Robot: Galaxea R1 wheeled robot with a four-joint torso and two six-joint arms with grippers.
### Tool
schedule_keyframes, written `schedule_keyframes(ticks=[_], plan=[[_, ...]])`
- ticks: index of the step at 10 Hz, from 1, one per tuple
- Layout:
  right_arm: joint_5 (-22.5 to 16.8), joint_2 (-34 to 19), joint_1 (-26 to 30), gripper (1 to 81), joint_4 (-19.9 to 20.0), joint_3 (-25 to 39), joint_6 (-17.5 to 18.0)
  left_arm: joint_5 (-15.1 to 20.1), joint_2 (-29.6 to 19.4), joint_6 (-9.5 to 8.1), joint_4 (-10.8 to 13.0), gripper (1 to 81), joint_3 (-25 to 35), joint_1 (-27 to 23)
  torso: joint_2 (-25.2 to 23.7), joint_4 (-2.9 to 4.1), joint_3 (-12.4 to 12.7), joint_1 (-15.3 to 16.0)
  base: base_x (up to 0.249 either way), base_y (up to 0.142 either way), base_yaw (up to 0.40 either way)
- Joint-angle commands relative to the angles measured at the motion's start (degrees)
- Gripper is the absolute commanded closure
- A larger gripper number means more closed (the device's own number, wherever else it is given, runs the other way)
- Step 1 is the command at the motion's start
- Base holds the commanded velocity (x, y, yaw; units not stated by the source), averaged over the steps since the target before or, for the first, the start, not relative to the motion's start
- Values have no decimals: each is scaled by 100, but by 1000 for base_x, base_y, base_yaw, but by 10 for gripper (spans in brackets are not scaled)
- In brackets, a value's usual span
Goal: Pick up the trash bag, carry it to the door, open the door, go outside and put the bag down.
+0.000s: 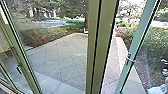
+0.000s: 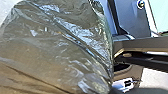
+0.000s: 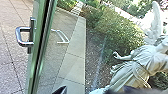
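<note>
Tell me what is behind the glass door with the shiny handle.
Through the glass door: paving, shrubs, a pale statue. The green frame hides whatever is directly behind it.

- Paving (image 1: pixel 60 55): beyond the right gripper (image 3: pixel 60 90), jointed slabs.
- Edging (image 3: pixel 72 62): pale, beyond the gripper, between paving and bed.
- Bed (image 3: pixel 93 52): brown, bushes (image 3: pixel 117 27) on it, well apart from the gripper.
- Statue (image 3: pixel 147 60): white, near the bushes; its footing unclear.
</note>
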Motion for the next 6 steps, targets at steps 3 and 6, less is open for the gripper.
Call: schedule_keyframes(ticks=[3, 6], plan=[[-553, -297, 616, 10, -380, -581, -75, 381, -15, -12, -39, 811, 26, -145, 0, -144, 0, 0, 0, 0, 0], [290, -219, 361, 10, -353, -1415, -75, 381, -6, -12, -39, 811, 26, -145, 0, -138, 0, 0, 0, 0, 0]])
